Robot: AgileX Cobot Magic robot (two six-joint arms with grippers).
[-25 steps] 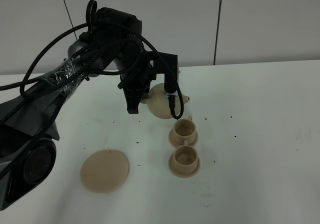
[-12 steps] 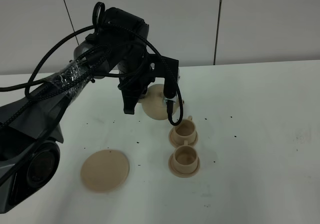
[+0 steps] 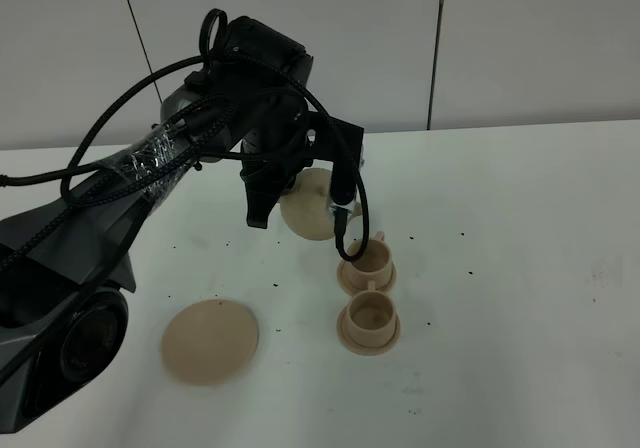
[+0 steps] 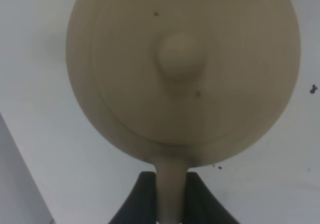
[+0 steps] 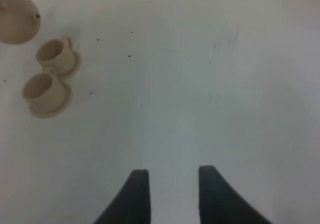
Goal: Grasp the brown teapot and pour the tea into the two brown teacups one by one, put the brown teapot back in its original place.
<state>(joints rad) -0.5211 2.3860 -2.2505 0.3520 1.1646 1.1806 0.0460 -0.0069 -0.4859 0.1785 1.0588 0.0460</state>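
The brown teapot [image 3: 312, 211] hangs above the table, tipped over toward the far teacup [image 3: 367, 261], its spout hidden behind a black cable. My left gripper [image 3: 300, 174] is shut on its loop handle. The left wrist view shows the lid knob of the teapot [image 4: 180, 59] and the handle pinched in that gripper [image 4: 171, 200]. The near teacup [image 3: 368, 316] stands on its small saucer just in front of the far one. The flat round saucer [image 3: 210, 340], the original place, lies bare at the front left. My right gripper [image 5: 170, 186] is open over bare table, far from both teacups [image 5: 54, 53] [image 5: 42, 88].
The white table [image 3: 520, 268] carries scattered dark specks around the cups. The left arm's black body and cables [image 3: 150, 158] stretch across the left of the exterior view. A wall with panel seams runs behind the table's far edge.
The left wrist has rolled further, tipping the teapot more steeply toward the far teacup; the spout, visible a second ago, is now behind the cable. The right gripper has not moved.
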